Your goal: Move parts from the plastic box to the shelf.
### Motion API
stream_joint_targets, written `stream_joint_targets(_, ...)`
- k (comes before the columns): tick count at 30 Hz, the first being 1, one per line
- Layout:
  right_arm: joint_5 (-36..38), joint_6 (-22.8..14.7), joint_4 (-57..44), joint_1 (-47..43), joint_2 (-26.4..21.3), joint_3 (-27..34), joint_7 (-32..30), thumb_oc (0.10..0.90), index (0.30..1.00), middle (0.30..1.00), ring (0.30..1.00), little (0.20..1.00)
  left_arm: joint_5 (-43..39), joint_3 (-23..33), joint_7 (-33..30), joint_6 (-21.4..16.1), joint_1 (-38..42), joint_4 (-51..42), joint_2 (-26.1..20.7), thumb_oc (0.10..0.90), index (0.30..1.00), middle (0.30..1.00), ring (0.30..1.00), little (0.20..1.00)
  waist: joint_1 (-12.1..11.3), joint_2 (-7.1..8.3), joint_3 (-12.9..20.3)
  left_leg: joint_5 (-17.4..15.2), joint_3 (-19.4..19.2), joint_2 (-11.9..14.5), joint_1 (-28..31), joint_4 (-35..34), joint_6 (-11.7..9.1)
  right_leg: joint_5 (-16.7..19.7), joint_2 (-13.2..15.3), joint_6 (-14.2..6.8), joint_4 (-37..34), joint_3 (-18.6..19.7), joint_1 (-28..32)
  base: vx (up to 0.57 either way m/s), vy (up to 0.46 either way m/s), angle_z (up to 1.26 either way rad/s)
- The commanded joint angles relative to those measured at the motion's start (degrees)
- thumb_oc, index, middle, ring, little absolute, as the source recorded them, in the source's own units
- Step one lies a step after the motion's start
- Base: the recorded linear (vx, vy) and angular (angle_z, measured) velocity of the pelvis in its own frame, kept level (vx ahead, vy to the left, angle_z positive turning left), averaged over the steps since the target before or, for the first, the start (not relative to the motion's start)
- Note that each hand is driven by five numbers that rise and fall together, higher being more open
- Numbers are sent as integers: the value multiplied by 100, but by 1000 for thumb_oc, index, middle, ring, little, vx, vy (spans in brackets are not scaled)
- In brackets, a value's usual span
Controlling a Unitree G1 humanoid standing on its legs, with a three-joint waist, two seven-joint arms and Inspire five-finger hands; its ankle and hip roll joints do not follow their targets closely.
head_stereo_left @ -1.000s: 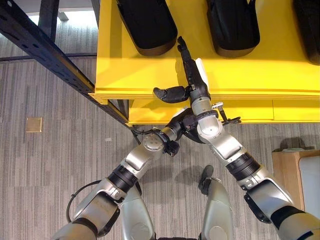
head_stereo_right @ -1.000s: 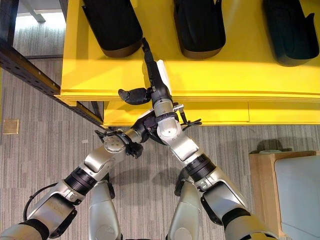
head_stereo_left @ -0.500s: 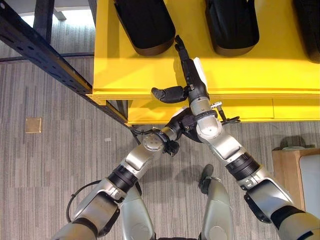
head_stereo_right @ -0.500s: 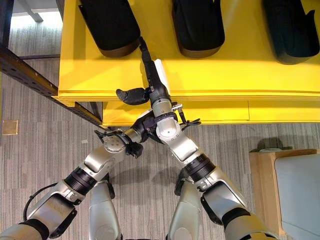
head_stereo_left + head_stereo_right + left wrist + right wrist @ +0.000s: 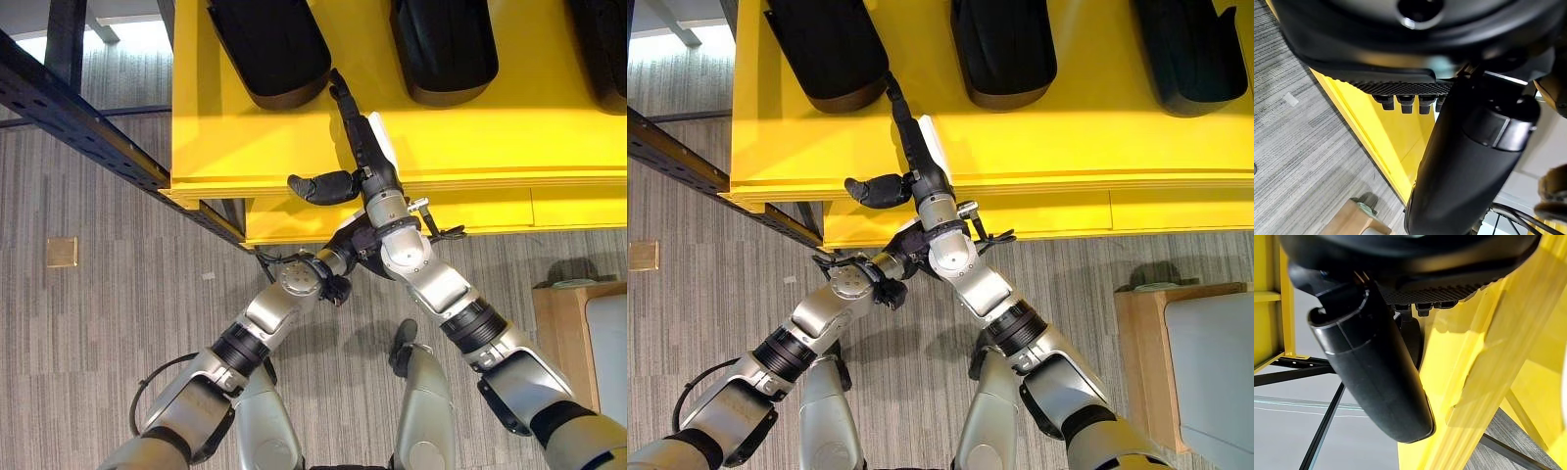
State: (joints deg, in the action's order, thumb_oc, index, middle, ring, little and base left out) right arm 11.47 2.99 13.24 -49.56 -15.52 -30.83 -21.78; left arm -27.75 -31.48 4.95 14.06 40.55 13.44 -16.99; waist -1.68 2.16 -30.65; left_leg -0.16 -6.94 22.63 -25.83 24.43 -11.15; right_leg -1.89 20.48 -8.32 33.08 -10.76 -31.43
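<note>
My left hand (image 5: 355,241) sits tucked under the yellow shelf (image 5: 245,147) edge behind my right wrist, fingers hidden, can't tell their state. My right hand (image 5: 364,157) hovers above the shelf top, fingers (image 5: 345,103) straight, thumb out sideways, holding nothing. Beyond the fingertips, black parts (image 5: 269,44) in a row, tops cut off.

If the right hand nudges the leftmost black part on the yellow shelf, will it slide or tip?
Probably slides: the leftmost black part lies low and long on the smooth yellow shelf. It looks like rigid moulded plastic, unlikely to flex under the right hand.
</note>
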Motion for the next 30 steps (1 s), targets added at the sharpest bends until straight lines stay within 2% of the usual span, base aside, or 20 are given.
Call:
stream_joint_targets(1,34,-360,-818,-506,241,143,-18,900,1000,1000,1000,1000,-513,-159,252,-269,515,-1284,361,900,1000,1000,1000,1000,27,-87,86,359,-619,-261,1,-403,379,-959,-322,365,475,31,551,0,0,0)
stream_joint_targets(6,3,-411,-782,-504,257,126,23,900,1000,1000,1000,1000,-792,-168,252,-162,530,-1137,422,900,1000,1000,1000,1000,59,-88,86,371,-640,-254,26,-436,372,-919,-307,348,397,47,567,0,0,0)
stream_joint_targets(8,7,-436,-734,-525,260,133,45,900,1000,1000,1000,1000,-1084,-196,50,10,515,-1117,474,900,1000,1000,1000,1000,64,-104,86,370,-643,-259,36,-446,379,-906,-302,342,375,49,575,0,0,0)
stream_joint_targets(11,27,-466,-751,-536,238,132,45,900,1000,1000,1000,1000,-1417,-205,-84,-122,412,-996,526,900,1000,1000,1000,1000,63,-96,86,370,-632,-262,42,-461,384,-893,-309,337,359,51,575,-3,-5,-1)
stream_joint_targets(16,93,-439,-799,-499,243,153,43,900,1000,1000,1000,1000,-1200,-103,-473,-335,171,-905,503,900,1000,1000,1000,1000,19,-99,86,354,-591,-272,34,-442,388,-937,-321,360,409,34,577,0,0,0)
stream_joint_targets(20,151,-509,-794,-466,198,185,25,900,1000,1000,1000,1000,-1191,20,-475,-94,112,-759,410,900,1000,1000,1000,1000,-38,-93,86,349,-553,-285,37,-427,397,-958,-309,368,423,-13,610,-4,-29,1)
stream_joint_targets(22,186,-505,-832,-461,127,202,-19,900,1000,1000,1000,1000,-1303,61,-588,-246,-31,-733,317,900,1000,1000,1000,1000,-80,-105,86,351,-520,-297,33,-440,407,-957,-312,371,404,-35,615,-20,-48,2)
stream_joint_targets(25,188,-547,-808,-448,125,204,-61,900,1000,1000,1000,1000,-1335,150,-580,-252,-126,-690,269,900,1000,1000,1000,1000,-109,-119,86,346,-508,-301,56,-450,408,-969,-306,375,398,-51,644,-6,-15,3)
stream_joint_targets(28,218,-664,-695,-449,114,261,-60,900,1000,1000,1000,1000,-1139,265,-729,-615,-281,-467,215,900,1000,1000,1000,1000,-169,-163,86,341,-457,-323,79,-448,425,-1006,-279,391,451,-83,676,-3,-9,1)
stream_joint_targets(30,246,-676,-705,-428,77,304,-15,900,1000,1000,1000,1000,-1133,312,-827,-730,-329,-459,194,900,1000,1000,1000,1000,-184,-174,86,341,-438,-327,91,-451,425,-1015,-268,388,452,-102,701,-4,-17,1)
